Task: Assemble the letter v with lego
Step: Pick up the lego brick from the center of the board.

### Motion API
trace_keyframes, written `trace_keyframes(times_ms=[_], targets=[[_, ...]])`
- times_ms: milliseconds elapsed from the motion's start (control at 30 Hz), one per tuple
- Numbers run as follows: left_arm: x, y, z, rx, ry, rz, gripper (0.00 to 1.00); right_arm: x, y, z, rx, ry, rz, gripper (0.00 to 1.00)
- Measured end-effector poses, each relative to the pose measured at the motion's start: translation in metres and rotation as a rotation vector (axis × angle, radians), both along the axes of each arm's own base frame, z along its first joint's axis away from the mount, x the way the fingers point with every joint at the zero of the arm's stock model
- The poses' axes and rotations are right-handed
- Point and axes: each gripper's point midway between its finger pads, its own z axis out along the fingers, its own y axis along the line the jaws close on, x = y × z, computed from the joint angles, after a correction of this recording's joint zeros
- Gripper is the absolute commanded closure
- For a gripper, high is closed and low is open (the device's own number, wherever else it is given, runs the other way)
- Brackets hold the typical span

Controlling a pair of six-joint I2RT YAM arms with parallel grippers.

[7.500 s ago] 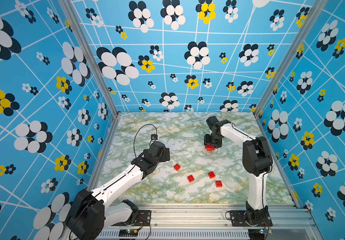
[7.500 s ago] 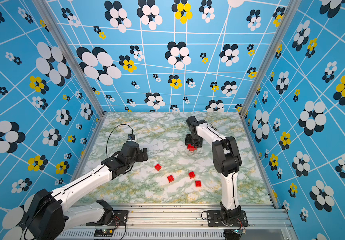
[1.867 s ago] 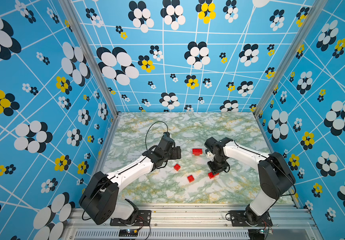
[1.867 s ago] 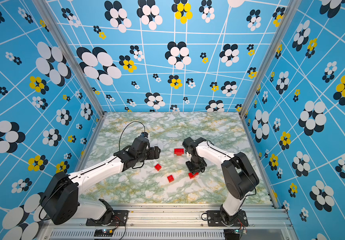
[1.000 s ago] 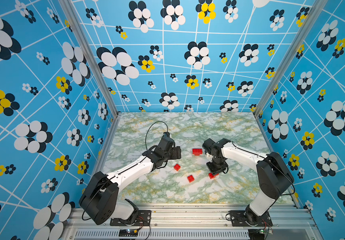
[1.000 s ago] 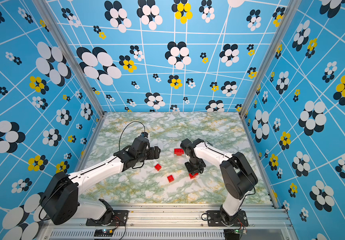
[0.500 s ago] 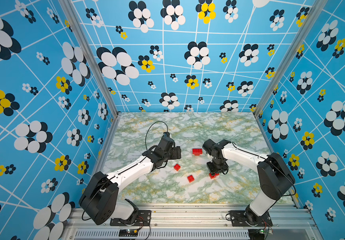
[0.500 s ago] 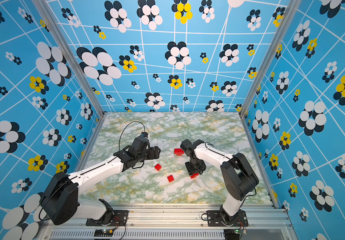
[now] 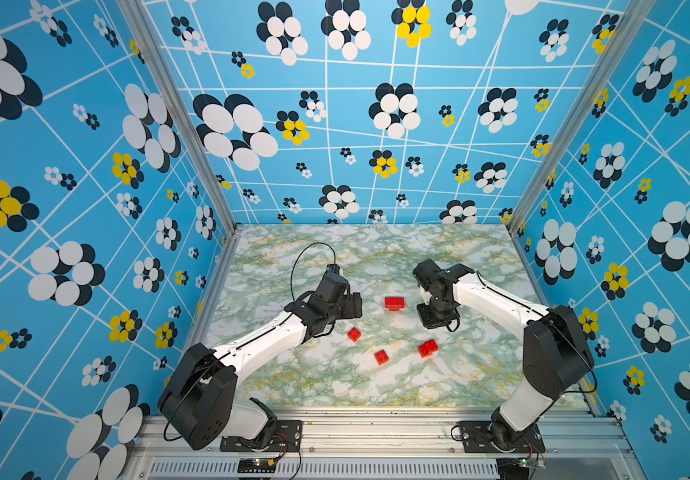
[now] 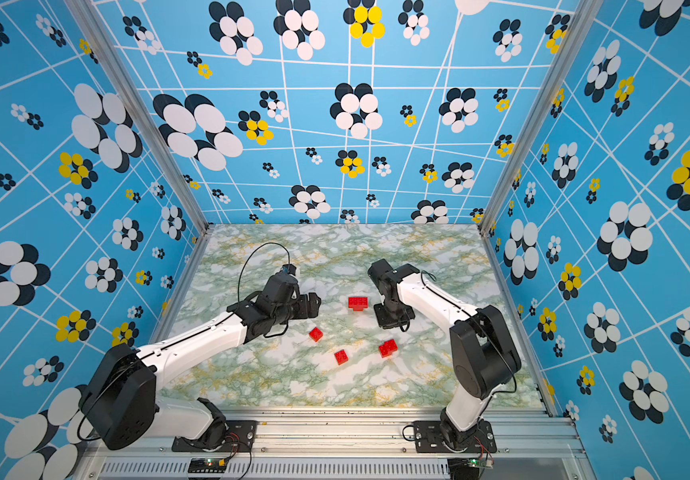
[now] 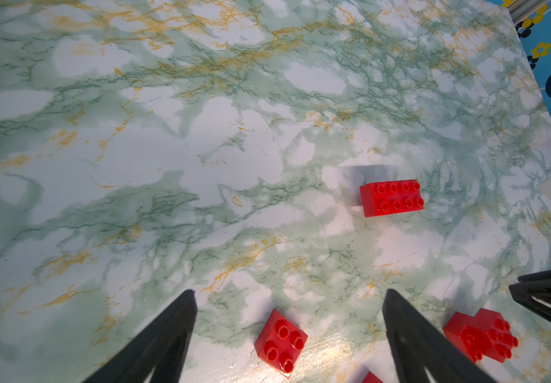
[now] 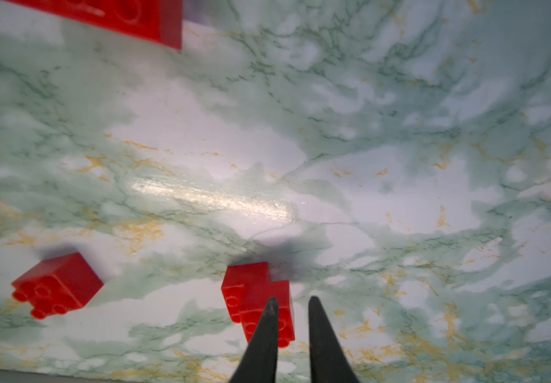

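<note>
Lifting off the joined lego pair [image 12: 254, 285], the right gripper [image 12: 292, 300] is sitting shut and empty. The pair is resting on the tabletop [image 9: 335, 386] near the long brick [image 9: 394, 302], so one joint looks made. The left gripper [image 11: 289, 291] is hovering wide open, empty.

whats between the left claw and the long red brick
Nothing: only bare marble tabletop lies between the left claw and the long red brick, as the left wrist view and both top views show.

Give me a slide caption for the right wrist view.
Shut, empty right claw near two joined red bricks on the marbled table.
</note>
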Motion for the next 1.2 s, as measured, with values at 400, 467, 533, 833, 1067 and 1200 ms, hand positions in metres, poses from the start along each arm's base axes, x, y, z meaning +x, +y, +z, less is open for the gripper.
trace_keyframes(times_ms=[400,467,533,833,1067,1200], targets=[[0.000,0.002,0.000,0.006,-0.006,0.007,0.10,-0.020,-0.005,-0.034,-0.012,0.108,-0.003,0.85],[0.000,0.003,0.000,0.007,-0.005,0.009,0.10,-0.032,-0.009,-0.036,-0.010,0.128,-0.006,0.85],[-0.001,0.004,-0.001,0.010,-0.004,0.010,0.10,-0.043,-0.012,-0.037,-0.002,0.140,-0.018,0.85],[-0.002,0.004,-0.002,0.010,-0.003,0.010,0.10,-0.075,-0.016,-0.020,0.074,0.136,-0.133,0.57],[-0.004,0.006,0.004,-0.001,-0.018,0.010,0.11,-0.081,-0.009,0.010,0.064,0.013,-0.043,0.21],[-0.005,0.005,0.005,-0.005,-0.018,0.007,0.11,-0.081,0.002,0.008,0.098,-0.015,0.014,0.19]])
